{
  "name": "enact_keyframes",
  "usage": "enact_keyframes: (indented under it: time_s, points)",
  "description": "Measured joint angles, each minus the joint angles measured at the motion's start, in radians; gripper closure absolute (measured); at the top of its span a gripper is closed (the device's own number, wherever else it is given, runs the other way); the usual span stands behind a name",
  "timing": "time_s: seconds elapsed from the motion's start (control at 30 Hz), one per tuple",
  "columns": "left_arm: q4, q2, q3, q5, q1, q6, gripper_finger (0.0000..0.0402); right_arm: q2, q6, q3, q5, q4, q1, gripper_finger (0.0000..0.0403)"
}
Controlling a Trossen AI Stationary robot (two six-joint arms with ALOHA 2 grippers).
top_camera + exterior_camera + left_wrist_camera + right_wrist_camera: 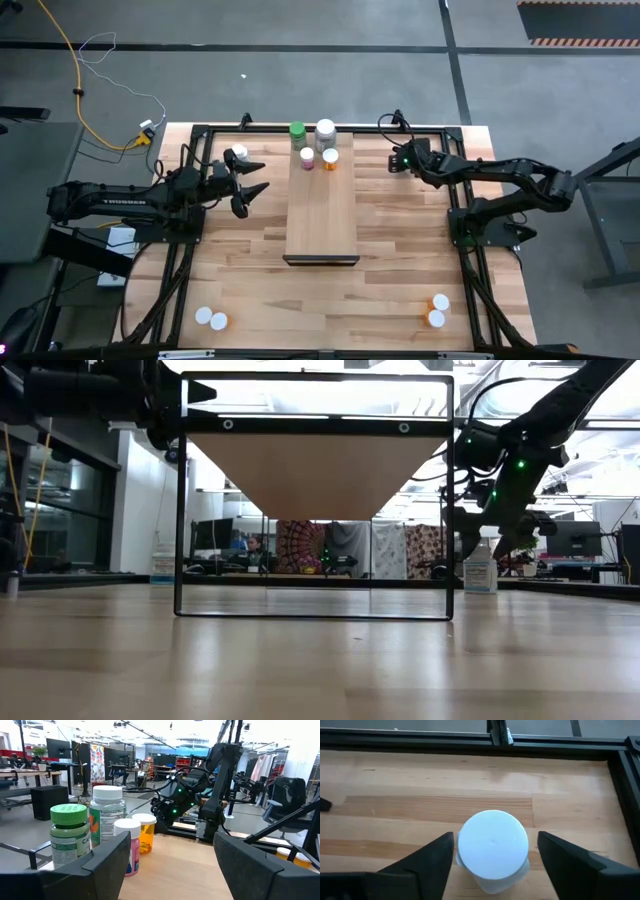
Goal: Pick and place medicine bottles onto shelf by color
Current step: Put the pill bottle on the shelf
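A white-capped bottle [493,847] stands upright directly under the right gripper [495,855], between its spread, empty fingers.

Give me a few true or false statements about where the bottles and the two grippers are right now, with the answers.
1. Four bottles stand on the shelf. True: green-capped bottle, large white bottle, pink bottle, orange bottle.
2. The right gripper is above a white-capped bottle, its fingers either side. True.
3. The left gripper holds a bottle. False: it is open and empty, beside the shelf.
4. No bottles remain on the table. False: pairs stand near both front corners.
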Motion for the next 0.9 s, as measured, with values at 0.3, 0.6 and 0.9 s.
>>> enact_keyframes:
  time_s: [0.3,0.6,0.9]
  points:
    - [-0.003,0.000,0.000,-0.002,0.000,0.000,0.0126,0.000,-0.006,0.000,0.001,0.003,-0.012,0.0235]
    - [-0.003,0.000,0.000,-0.002,0.000,0.001,0.0126,-0.035,-0.067,0.051,-0.014,-0.018,0.030,0.0232]
    - [-0.007,0.000,0.000,-0.002,0.000,0.008,0.0126,-0.134,-0.189,0.181,0.042,-0.018,0.282,0.0242]
